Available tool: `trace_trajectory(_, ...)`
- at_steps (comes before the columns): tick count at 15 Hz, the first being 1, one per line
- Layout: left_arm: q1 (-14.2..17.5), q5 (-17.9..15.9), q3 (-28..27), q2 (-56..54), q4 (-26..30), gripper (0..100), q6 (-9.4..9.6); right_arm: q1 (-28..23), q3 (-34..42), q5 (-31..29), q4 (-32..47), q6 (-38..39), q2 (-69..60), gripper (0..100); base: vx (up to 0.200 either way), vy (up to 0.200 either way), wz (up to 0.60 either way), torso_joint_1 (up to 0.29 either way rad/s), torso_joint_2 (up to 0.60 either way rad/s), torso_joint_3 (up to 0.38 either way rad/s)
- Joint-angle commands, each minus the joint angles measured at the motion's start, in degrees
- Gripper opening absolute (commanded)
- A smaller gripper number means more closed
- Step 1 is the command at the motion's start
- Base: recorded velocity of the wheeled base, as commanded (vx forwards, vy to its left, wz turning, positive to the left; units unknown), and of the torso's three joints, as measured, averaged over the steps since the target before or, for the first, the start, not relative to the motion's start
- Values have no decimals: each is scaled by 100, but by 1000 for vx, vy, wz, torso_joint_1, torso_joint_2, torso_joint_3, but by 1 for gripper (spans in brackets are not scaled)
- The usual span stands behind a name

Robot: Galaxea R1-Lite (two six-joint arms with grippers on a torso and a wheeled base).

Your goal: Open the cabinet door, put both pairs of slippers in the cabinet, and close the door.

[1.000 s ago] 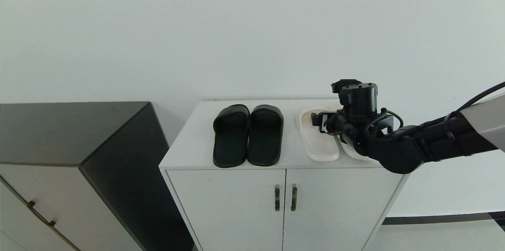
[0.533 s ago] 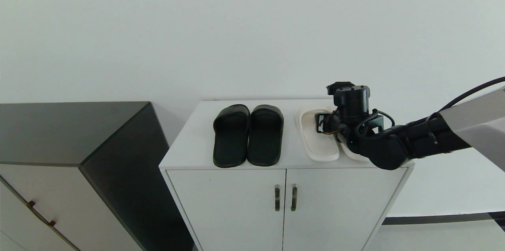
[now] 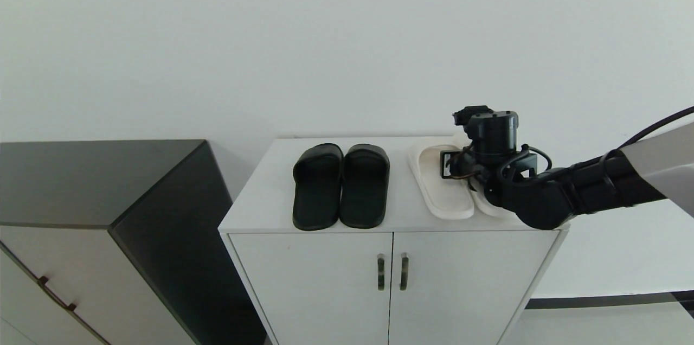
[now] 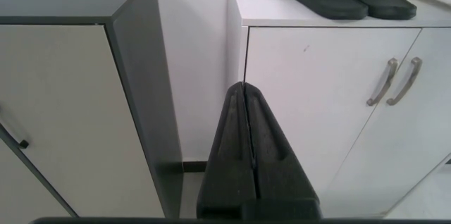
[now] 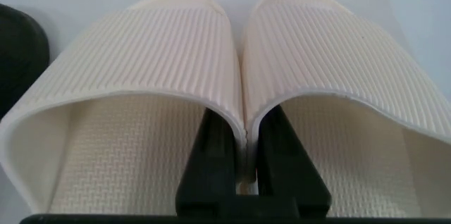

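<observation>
1. Right gripper [image 5: 243, 131] clamps the touching inner straps of the cream ribbed foam slippers [image 3: 442, 193] atop the white two-door cabinet [image 3: 320, 285].
2. Advise lifting level with a firm pinch; the doors are shut.
3. Left gripper [image 4: 244, 89]: fingers together, empty.
4. Count: two cream slippers, two black rubber slippers [image 3: 341, 185], two metal handles [image 3: 381, 272].

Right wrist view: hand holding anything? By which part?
The right hand pinches both cream slippers together by their adjoining strap edges, one finger inside each.
</observation>
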Motion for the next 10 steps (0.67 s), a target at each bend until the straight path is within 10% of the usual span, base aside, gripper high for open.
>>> trace_trajectory(1,1,1,0,-1,-1,0,-1,180,507,153,-23,-17,-788,0,0,0,0,0,0,0)
trace_trajectory(10,1,1,0,-1,-1,0,43,1366,3697,2869,416,1,-3654,0,0,0,0,0,0,0)
